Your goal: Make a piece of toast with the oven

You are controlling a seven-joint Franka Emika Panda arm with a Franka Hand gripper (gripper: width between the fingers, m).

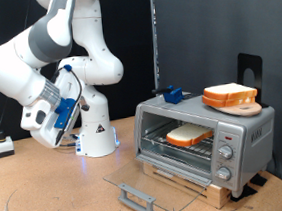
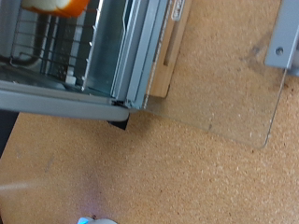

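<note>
At the exterior view's left, a small white box [image 1: 1, 147] with a cable is seen lying on the brown bench [image 1: 49, 195]. Above it the white arm [image 1: 46, 54] is folded over, and the pincer [image 1: 50, 122] is carried low at the arm's end, raised above the bench and well apart from the oven. How far the pincer is open cannot be told, since its fingers are not clearly resolved in the exterior view and do not appear in the wrist view; nothing is seen between them. The arm's white base [image 1: 96, 135] is placed just to the right of the pincer.

Further right, the glass door [image 1: 154, 190] of the oven [image 1: 210, 139] is laid fully open and flat towards the bench, its grey bar handle [image 1: 137, 198] at the near edge. The oven is stood on a wooden board [image 1: 194, 186]. Inside, the piece of toast [image 1: 188, 134] is laid on the wire rack [image 1: 180, 145]. A blue object [image 1: 171, 95] is set on the oven's top at its left end, and a stack of bread slices [image 1: 231, 96] is rested on a round wooden plate [image 1: 244, 107] on the top at the right. Two knobs [image 1: 226, 156] are fitted on the right of the front panel.

In the wrist view, the oven's open front [image 2: 103, 65] with the rack [image 2: 42, 47], the bread's orange crust [image 2: 58, 6], the lowered door [image 2: 234, 84] and the cork-like bench [image 2: 140, 168] are shown.
</note>
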